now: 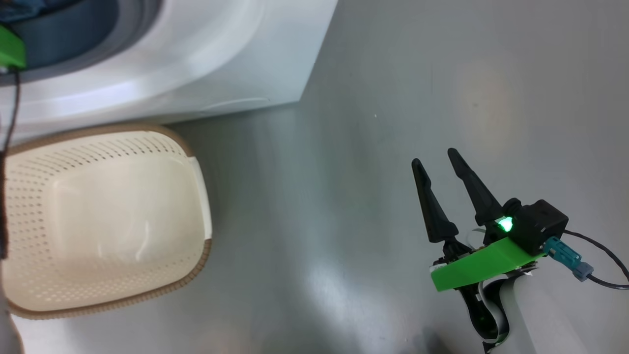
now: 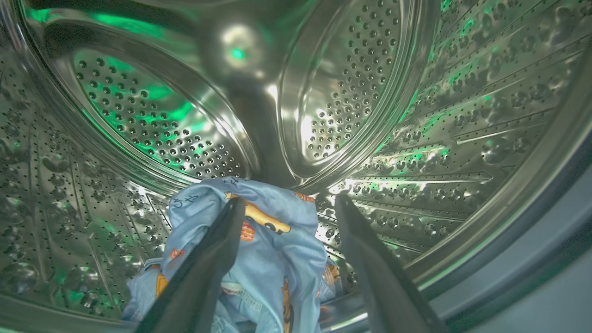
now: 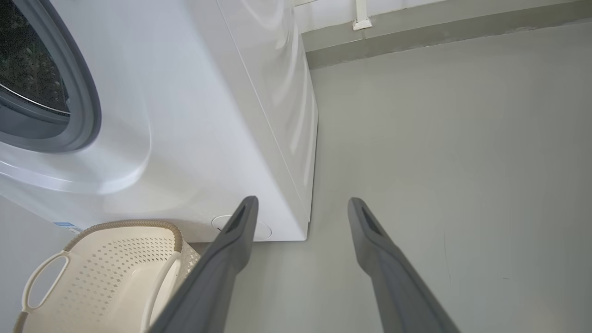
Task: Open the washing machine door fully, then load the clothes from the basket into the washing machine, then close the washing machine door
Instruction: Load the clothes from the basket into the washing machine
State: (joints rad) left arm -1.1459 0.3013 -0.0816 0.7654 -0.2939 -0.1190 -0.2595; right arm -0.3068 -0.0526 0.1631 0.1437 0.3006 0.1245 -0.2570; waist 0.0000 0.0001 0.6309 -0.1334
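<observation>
The left claw is deep inside the washing machine's drum, its two dark fingers spread wide and grasping nothing. The clothes lie heaped on the drum's lower wall near its front lip, rising between those fingers. Whether the fabric touches a finger, I cannot tell.

The step in hand looks like the let-go that ends the loading. To do it well, the claw should stay wide and back out straight along its own fingers, so that no fold catches and trails out. It is worth checking that nothing drapes over the grey-blue gasket before the door is swung shut.

The right claw is released too, hanging over the smooth grey floor, well apart from the basket.

The drum is polished steel, dotted with round holes and pressed ridges, and it mirrors a green glow. The cloth is thin, limp and crumpled, light blue with orange-brown cartoon prints. The basket is cream perforated plastic, a rounded rectangle with a brown woven-look rim. It stands on the floor against the machine's front bottom edge, its bottom bare.
</observation>
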